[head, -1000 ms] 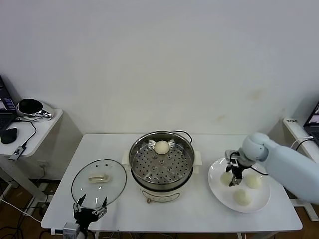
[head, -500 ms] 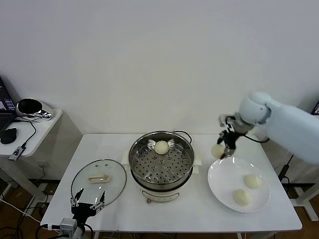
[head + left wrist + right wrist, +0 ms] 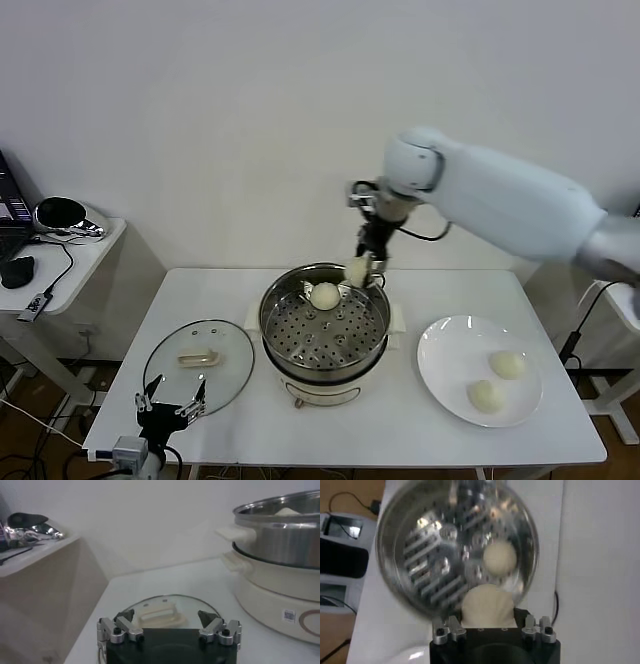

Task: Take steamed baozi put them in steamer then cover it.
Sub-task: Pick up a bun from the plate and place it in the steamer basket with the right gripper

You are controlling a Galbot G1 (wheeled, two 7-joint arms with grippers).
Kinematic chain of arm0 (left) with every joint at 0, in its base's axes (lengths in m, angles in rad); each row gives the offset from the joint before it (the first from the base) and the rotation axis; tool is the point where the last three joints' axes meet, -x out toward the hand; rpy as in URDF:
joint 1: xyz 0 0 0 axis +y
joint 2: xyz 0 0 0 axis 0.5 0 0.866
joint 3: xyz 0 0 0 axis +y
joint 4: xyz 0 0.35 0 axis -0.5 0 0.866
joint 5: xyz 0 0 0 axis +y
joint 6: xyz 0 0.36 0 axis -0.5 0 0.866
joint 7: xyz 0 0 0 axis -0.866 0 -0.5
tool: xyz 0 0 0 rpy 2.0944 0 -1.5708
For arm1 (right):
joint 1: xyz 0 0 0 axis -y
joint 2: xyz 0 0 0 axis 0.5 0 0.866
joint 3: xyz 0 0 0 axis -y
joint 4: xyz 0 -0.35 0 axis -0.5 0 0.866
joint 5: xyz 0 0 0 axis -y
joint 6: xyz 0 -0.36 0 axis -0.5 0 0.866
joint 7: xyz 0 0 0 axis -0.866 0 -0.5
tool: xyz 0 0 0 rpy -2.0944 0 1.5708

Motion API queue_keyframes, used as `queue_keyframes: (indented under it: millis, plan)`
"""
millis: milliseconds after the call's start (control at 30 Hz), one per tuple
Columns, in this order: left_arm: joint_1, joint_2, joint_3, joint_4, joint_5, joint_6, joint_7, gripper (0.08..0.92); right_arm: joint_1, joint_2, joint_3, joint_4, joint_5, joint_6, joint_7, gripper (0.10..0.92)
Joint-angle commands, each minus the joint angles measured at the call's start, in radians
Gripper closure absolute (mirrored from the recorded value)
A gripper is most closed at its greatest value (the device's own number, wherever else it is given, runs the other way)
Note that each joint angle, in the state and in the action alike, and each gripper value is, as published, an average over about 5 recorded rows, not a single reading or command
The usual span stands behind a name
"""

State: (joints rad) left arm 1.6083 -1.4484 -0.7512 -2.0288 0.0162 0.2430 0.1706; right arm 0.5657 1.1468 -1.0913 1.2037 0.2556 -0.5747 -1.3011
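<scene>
My right gripper (image 3: 362,268) hangs above the back right rim of the steamer (image 3: 372,343), shut on a cream-white baozi (image 3: 356,270) (image 3: 487,606). One baozi (image 3: 324,295) (image 3: 500,557) lies on the perforated tray at the back of the pot. Two more baozi (image 3: 508,364) (image 3: 486,396) rest on the white plate (image 3: 445,345) to the right. The glass cover (image 3: 198,362) (image 3: 159,611) with its cream handle lies flat on the table left of the steamer. My left gripper (image 3: 169,408) (image 3: 166,620) stands open low at the table's front left edge, just short of the cover.
The steamer's power cord (image 3: 370,268) trails behind the pot near the wall. A side table (image 3: 60,250) with a dark device and cables stands at the far left. The white wall is close behind the table.
My right arm lifted a baozi off the plate and carried it left to above the steamer's back rim. The left gripper moved slightly higher and left.
</scene>
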Motion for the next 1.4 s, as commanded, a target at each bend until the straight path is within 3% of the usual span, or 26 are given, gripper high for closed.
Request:
queue_keyframes:
  millis: [33, 567, 1300, 1400]
  plan:
    - [-0.002, 0.0, 0.0, -0.003, -0.007, 0.0, -0.001, 0.177, -0.034, 0.348, -0.047, -0.228, 0.024, -0.034, 0.009, 0.387]
    - [-0.017, -0.006, 0.0, 0.009, -0.028, 0.0, 0.001, 0.177, -0.156, 0.406, -0.05, -0.257, -0.022, -0.042, 0.054, 0.38]
    - [-0.023, -0.015, 0.008, 0.023, -0.027, 0.001, 0.002, 0.177, -0.203, 0.357, -0.024, -0.215, -0.036, -0.041, 0.085, 0.379]
    - [-0.023, -0.015, 0.008, 0.022, -0.025, 0.002, 0.003, 0.177, -0.188, 0.323, -0.021, -0.176, -0.009, -0.046, 0.084, 0.333]
